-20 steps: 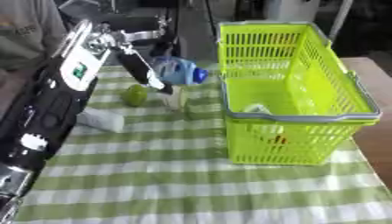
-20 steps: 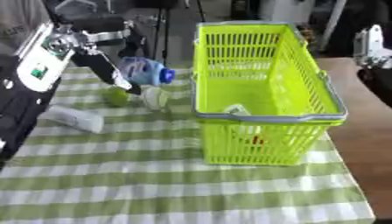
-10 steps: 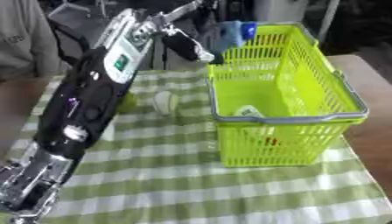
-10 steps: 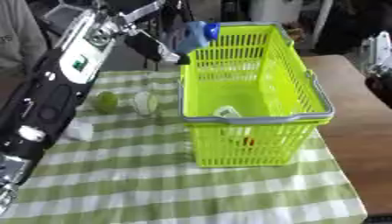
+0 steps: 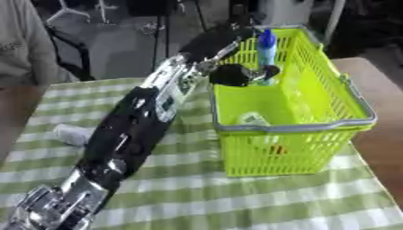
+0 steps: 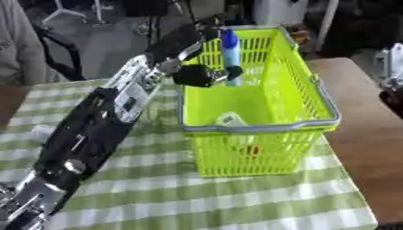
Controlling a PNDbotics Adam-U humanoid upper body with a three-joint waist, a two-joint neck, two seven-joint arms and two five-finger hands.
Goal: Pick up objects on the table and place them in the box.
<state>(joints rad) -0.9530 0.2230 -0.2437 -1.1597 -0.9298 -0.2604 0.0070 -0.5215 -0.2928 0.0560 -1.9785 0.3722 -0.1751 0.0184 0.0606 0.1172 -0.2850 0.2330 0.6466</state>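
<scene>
Left hand (image 5: 235,74) curled, arm outstretched.

A table (image 5: 236,202) covered by a green-and-white checked cloth (image 5: 197,197) carries the things; bare brown wood shows along its 3 o'clock edge. A lime-green plastic basket (image 5: 293,152) stands on the cloth, right of centre. At 9 o'clock lies a small white object (image 5: 72,134), on its side.

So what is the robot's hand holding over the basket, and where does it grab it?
The left hand holds a blue bottle by its lower part, upright over the green basket.
</scene>
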